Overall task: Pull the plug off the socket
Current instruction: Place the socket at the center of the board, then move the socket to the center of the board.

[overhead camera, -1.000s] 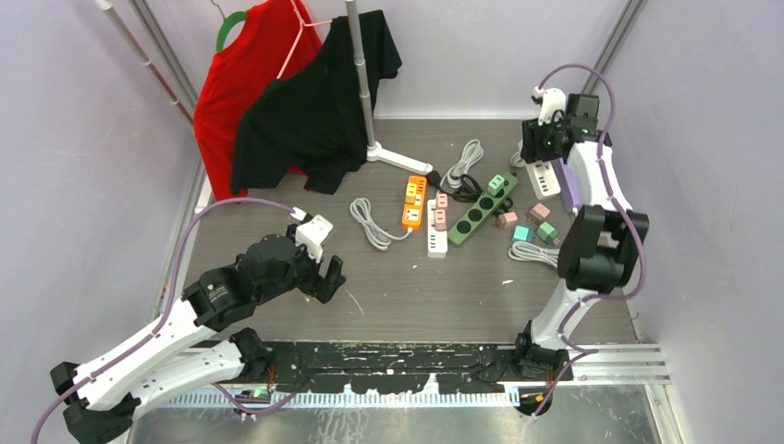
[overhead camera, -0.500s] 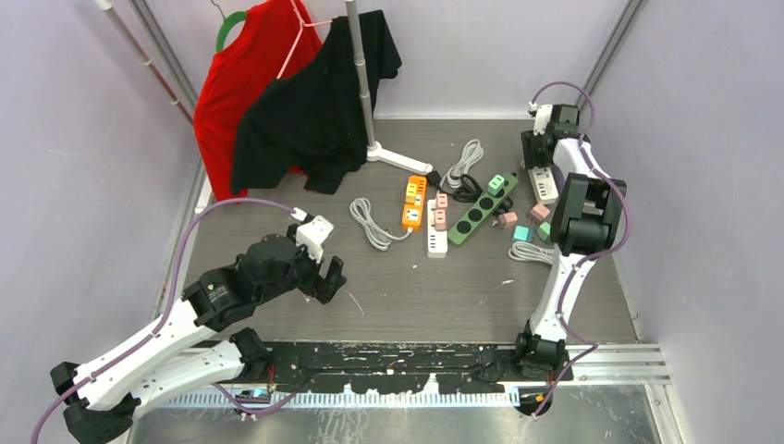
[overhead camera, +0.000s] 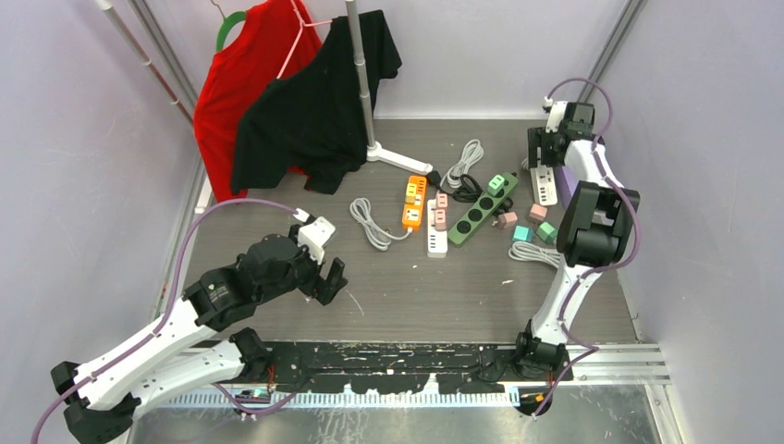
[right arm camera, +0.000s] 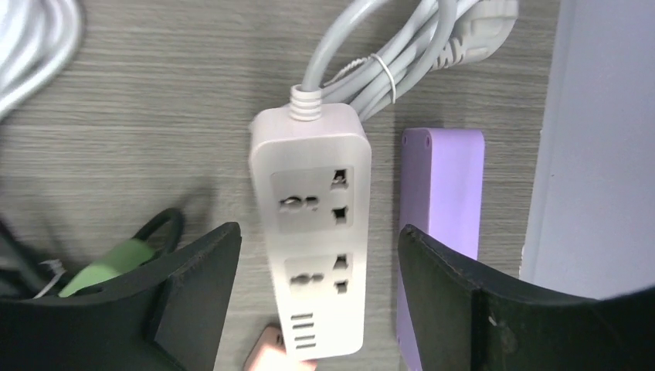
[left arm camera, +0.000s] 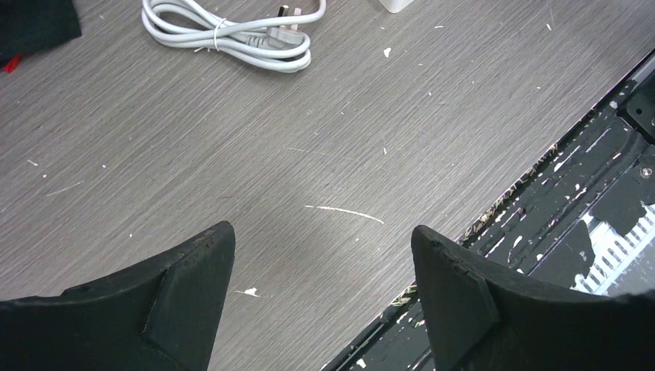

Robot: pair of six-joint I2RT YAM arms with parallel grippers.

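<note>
The grey wood-grain table [overhead camera: 416, 287] spans the scene. At its far left hang a red shirt [overhead camera: 245, 83] and a black shirt [overhead camera: 314, 111].

The left arm lies low over the near left; the left gripper [overhead camera: 333, 277] hovers above bare table, its fingers spread wide with nothing between them; in its wrist view a coiled white cable [left arm camera: 232, 35] lies on the far side of them.

The right arm reaches to the far right corner; the right gripper [overhead camera: 545, 153] points down over a white two-socket power strip [right arm camera: 317, 193]; its fingers are parted and stand one on each side of the strip, apart from it; both sockets show exposed; a purple rectangular block [right arm camera: 440, 201] lies just right of the strip.

In the middle of the table lie a dark green power strip [overhead camera: 476, 215], an orange power strip [overhead camera: 413, 203] and a long white power strip [overhead camera: 436, 236].

A mint-green plug [overhead camera: 496, 184] sits in the far end of the dark green power strip, to the left of the right gripper and apart from it. Pink plugs [overhead camera: 441, 209] sit on the long white power strip. Loose pink and teal cube plugs [overhead camera: 538, 212] lie between the dark green power strip and the right arm.
</note>
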